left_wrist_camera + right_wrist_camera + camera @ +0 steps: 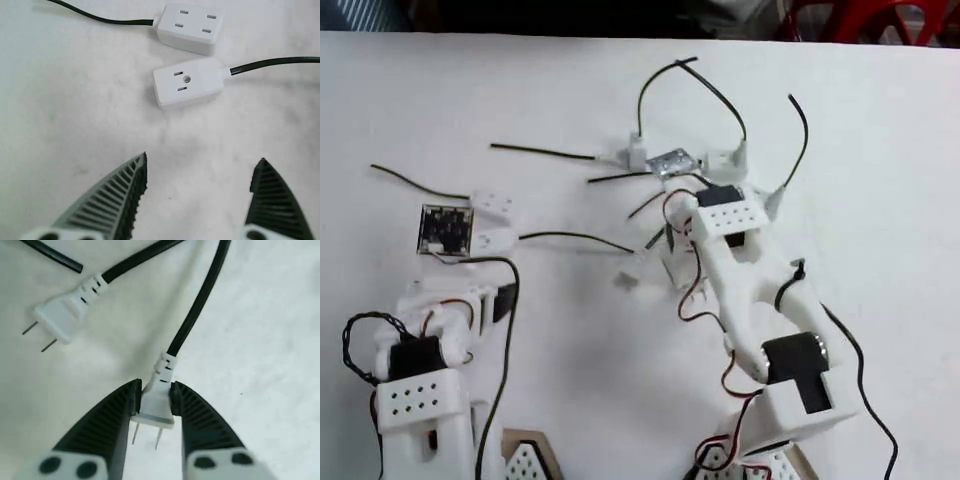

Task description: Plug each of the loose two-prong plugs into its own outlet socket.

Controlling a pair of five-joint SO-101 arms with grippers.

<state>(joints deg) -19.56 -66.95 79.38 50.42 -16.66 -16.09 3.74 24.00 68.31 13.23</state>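
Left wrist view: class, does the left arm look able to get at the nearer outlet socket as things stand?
Probably yes. The left end effector is open and empty, facing the nearer outlet socket, with only bare table between them. Its cord leads away to the side.

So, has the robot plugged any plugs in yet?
Not yet, nothing looks plugged in. In hand: the right tool is shut on one white plug, its prongs bare. The second plug lies loose on the table. The near socket and the far socket both show empty slots in front of the open left tool. Left to do: both plugs.
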